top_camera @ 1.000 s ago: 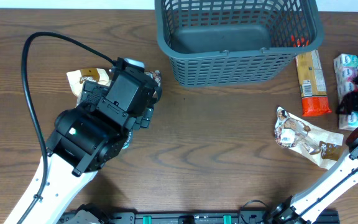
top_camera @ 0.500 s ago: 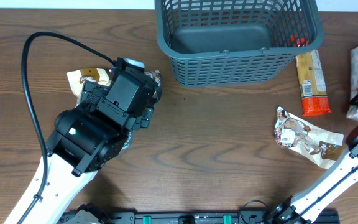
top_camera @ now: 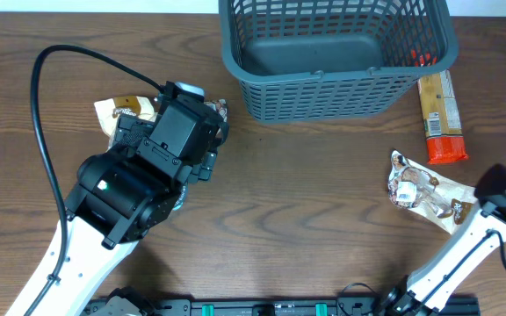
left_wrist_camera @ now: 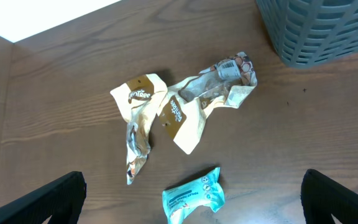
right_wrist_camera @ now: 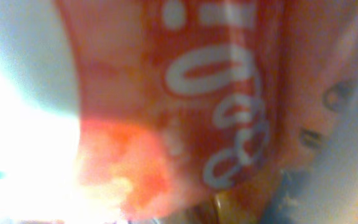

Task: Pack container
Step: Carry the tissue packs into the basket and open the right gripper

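The container (top_camera: 336, 53), a dark grey-blue slotted basket, stands at the back centre, and nothing shows on its visible floor; its corner shows in the left wrist view (left_wrist_camera: 328, 28). My left gripper (left_wrist_camera: 191, 204) is open, fingers wide apart, hovering over a small teal packet (left_wrist_camera: 192, 194). Crumpled cream-and-brown packets (left_wrist_camera: 166, 109) lie just beyond it. My right gripper is outside the overhead view; only its arm (top_camera: 499, 202) shows. The right wrist view is filled by a blurred red-orange packet (right_wrist_camera: 216, 93) with white lettering, pressed close to the camera. The fingers are hidden.
A long yellow-and-orange packet (top_camera: 437, 110) lies right of the basket. A crumpled silvery packet (top_camera: 429, 197) lies at the right front. A cream packet (top_camera: 121, 112) peeks out from under the left arm (top_camera: 148, 167), whose black cable loops to the left.
The white-and-teal packet at the far right rose off the table with my right gripper and left the overhead view. The right arm swung away. The left arm has not moved.
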Controlling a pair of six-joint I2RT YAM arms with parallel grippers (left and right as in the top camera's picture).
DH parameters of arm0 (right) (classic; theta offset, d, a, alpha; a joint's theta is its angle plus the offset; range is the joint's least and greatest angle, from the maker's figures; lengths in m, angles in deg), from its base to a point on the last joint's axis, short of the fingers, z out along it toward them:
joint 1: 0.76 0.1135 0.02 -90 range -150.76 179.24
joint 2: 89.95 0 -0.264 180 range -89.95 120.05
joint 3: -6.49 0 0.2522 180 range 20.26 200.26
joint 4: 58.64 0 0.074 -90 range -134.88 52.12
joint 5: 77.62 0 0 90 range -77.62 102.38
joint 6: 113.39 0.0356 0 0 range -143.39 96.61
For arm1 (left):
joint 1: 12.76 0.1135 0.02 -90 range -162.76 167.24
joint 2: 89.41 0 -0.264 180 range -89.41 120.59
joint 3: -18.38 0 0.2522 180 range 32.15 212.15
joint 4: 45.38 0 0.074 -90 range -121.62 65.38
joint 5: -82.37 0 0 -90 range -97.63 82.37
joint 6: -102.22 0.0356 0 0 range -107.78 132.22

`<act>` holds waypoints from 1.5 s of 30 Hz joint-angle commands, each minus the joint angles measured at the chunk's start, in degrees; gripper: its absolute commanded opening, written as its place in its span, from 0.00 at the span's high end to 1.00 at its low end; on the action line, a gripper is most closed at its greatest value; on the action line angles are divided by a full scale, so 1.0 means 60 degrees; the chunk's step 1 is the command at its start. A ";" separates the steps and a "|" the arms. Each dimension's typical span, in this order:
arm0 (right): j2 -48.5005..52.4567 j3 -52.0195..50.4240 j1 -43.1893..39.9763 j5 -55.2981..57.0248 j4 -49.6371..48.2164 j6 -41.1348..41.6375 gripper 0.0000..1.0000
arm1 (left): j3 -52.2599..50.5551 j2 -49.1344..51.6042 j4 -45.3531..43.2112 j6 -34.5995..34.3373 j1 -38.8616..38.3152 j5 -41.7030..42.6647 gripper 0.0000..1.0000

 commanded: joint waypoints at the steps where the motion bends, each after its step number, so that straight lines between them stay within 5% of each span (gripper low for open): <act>1: -0.0481 0.0255 0.1158 -0.1494 -0.0197 0.0911 0.99 | 0.0044 0.0051 0.0033 0.0058 0.0022 -0.0193 0.01; 16: -0.0535 -0.0648 0.5901 0.4768 -0.0015 0.1064 0.98 | 0.0044 0.0051 0.0036 0.0055 0.0022 -0.0189 0.01; 36: -0.0535 -0.4200 0.5643 0.5191 -0.0448 0.2047 0.98 | 0.0044 0.0051 0.0277 0.0058 0.0022 -0.0189 0.01; 41: -0.0535 -0.4492 0.5657 0.5158 -0.0605 0.2040 0.62 | 0.0044 0.0051 0.0277 0.0058 0.0022 -0.0189 0.01; 45: -0.0543 -0.4484 0.5650 0.5158 -0.0794 0.2004 0.44 | 0.0044 0.0051 0.0277 0.0058 0.0022 -0.0189 0.02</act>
